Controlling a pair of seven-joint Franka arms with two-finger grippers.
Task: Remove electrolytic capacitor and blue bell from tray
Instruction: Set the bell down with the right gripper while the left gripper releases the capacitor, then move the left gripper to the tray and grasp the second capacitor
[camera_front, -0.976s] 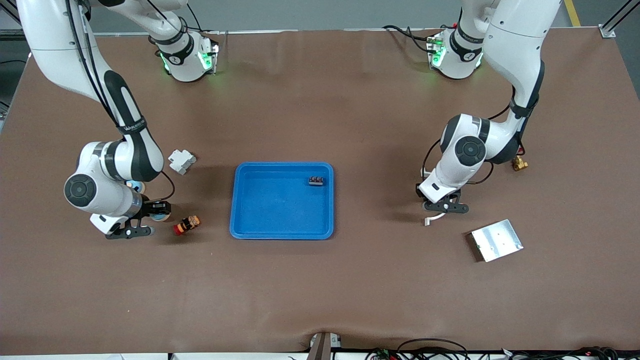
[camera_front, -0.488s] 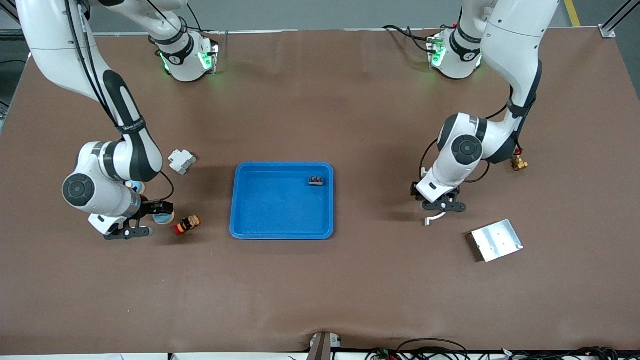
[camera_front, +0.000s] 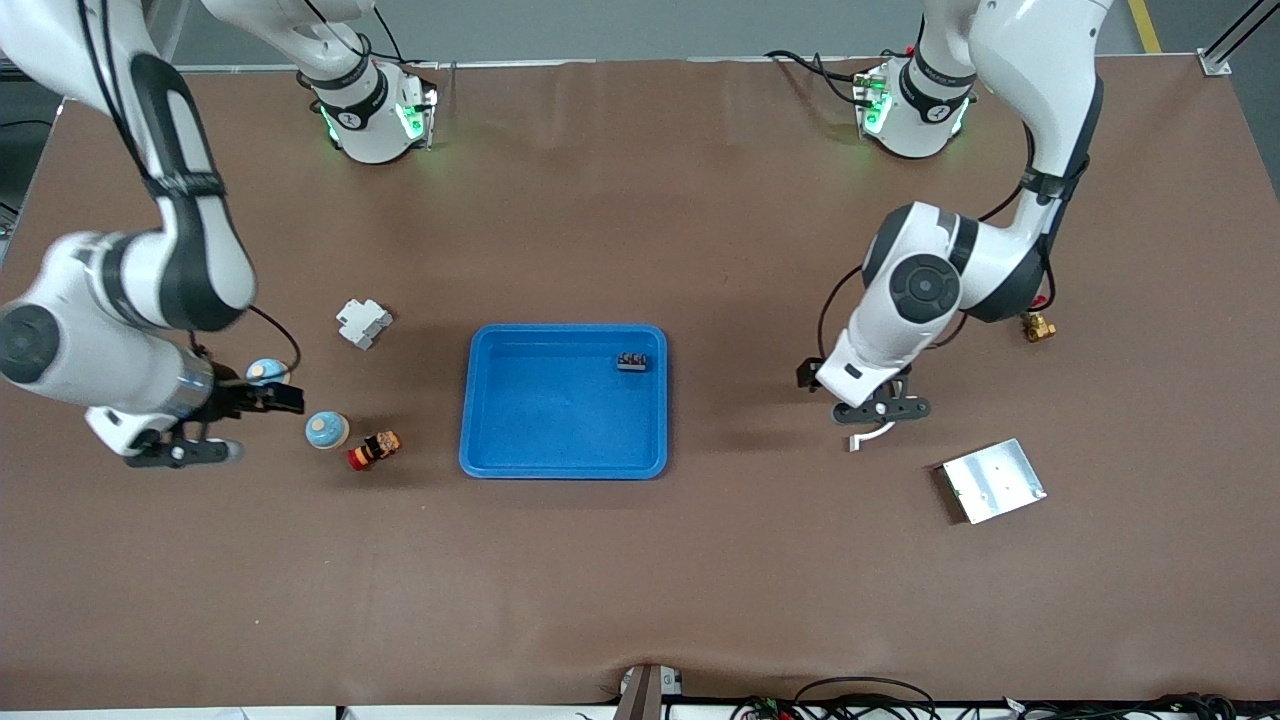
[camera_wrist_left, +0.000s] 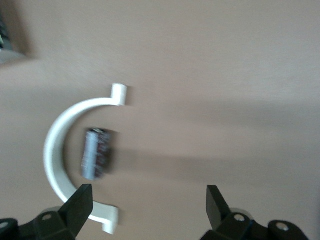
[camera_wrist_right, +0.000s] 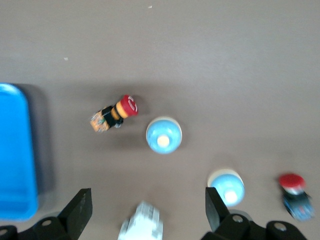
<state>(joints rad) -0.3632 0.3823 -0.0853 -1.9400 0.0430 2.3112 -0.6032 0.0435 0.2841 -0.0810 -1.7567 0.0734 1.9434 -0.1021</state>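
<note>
Two light-blue dome bells stand on the brown table, one (camera_front: 327, 430) beside a red-capped button, the other (camera_front: 266, 372) farther from the front camera. Both show in the right wrist view (camera_wrist_right: 163, 135) (camera_wrist_right: 226, 186). My right gripper (camera_front: 225, 427) is open and empty, up in the air over the table beside the bells (camera_wrist_right: 148, 200). A small dark capacitor (camera_wrist_left: 96, 153) lies inside the arc of a white curved clip (camera_wrist_left: 55, 155). My left gripper (camera_wrist_left: 150, 195) is open and empty above it (camera_front: 850, 392). The capacitor is hidden in the front view.
A blue tray (camera_front: 480, 400) sits mid-table with a small black part (camera_front: 632, 361) in it. A red-capped button (camera_front: 373, 449), a white connector (camera_front: 363, 323), the white clip (camera_front: 868, 435), a metal plate (camera_front: 993, 480) and a brass fitting (camera_front: 1038, 326) lie around.
My right gripper has lifted and drawn away from the bell beside the button toward the right arm's end of the table; the bell stays on the table. My left arm has risen slightly.
</note>
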